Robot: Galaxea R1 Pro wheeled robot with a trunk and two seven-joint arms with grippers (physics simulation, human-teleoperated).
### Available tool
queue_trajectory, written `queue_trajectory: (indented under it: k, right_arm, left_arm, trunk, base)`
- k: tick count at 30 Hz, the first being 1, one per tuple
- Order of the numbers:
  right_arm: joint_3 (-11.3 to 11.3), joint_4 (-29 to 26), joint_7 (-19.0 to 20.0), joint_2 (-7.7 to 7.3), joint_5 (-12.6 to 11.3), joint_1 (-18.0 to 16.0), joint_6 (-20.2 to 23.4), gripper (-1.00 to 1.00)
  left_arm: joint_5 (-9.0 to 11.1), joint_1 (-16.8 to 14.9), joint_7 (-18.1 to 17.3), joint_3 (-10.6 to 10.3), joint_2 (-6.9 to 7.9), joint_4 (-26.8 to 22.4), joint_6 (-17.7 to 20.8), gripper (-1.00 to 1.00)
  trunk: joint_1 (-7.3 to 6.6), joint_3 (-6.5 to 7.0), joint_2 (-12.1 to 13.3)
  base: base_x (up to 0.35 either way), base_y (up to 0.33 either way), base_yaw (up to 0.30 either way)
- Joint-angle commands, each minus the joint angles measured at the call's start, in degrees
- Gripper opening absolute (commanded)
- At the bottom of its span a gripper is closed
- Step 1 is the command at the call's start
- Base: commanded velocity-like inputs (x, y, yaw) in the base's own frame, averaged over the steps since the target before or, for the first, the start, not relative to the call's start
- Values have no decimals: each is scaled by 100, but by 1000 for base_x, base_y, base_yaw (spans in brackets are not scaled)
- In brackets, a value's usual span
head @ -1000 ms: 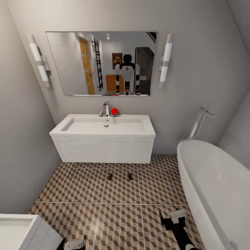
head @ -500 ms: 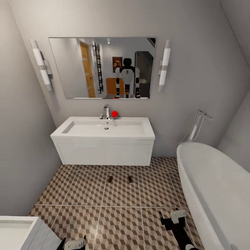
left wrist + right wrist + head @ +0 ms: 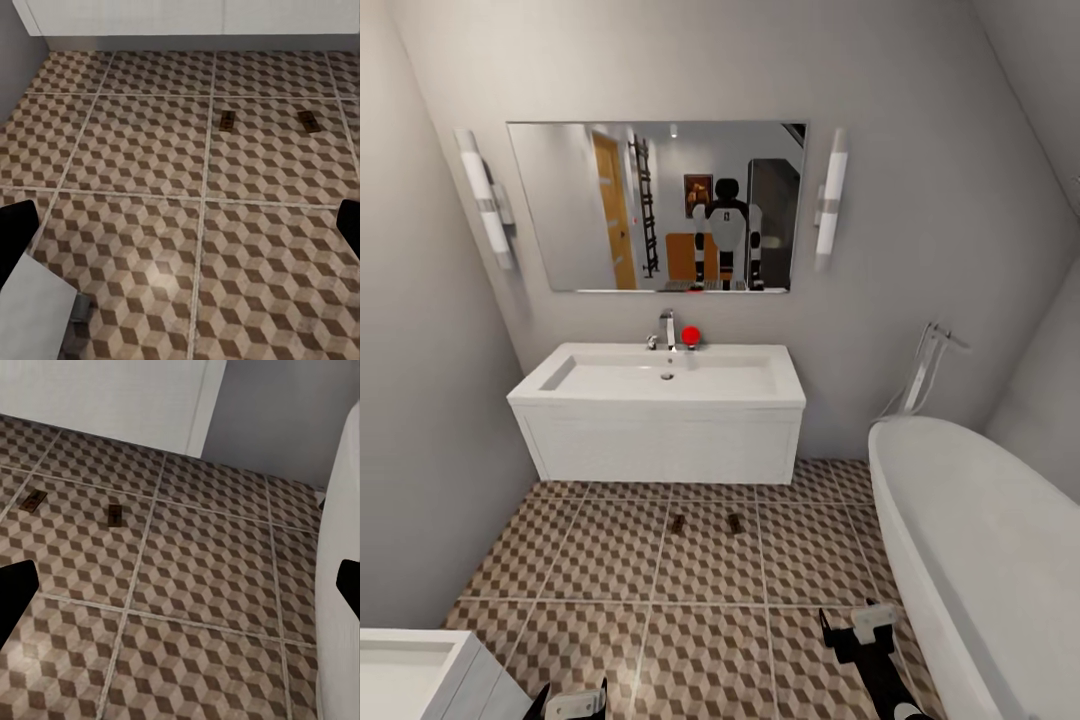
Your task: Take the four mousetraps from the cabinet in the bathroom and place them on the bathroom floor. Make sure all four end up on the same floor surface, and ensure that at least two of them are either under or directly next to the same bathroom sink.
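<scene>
Head view: looked forward and down at the bathroom sink.
Wrist views: low, both shared the bathroom floor with two mousetraps.

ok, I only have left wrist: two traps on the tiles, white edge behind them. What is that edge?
Observer: The vanity carrying the bathroom sink. The mousetraps lie on the floor just in front of it.
Operator: Right gripper carrying anything?
Observer: No. The right gripper is open, with bare tiles between its fingers.
Operator: What's on its outer side?
Observer: A white bathtub, close alongside.
</scene>
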Motion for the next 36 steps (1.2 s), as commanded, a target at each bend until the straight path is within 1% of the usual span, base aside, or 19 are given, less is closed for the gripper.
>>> queue_trajectory:
  k: [1, 29, 36]
  right_arm:
    - [45, 4, -60, 0, 27, -5, -8, 100]
    - [45, 4, -60, 0, 27, -4, -10, 100]
    - [45, 4, -63, 0, 27, -4, -8, 100]
  left_arm:
    - [24, -11, 28, -50, -4, 22, -29, 100]
    - [24, -11, 30, -50, -13, 26, -29, 100]
    - [19, -11, 22, -50, -15, 21, -40, 100]
  trunk:
    - [4, -3, -12]
    - [4, 255, -12]
    - [4, 284, -12]
  base:
    - [0, 0, 0]
    - [0, 0, 0]
    - [0, 0, 0]
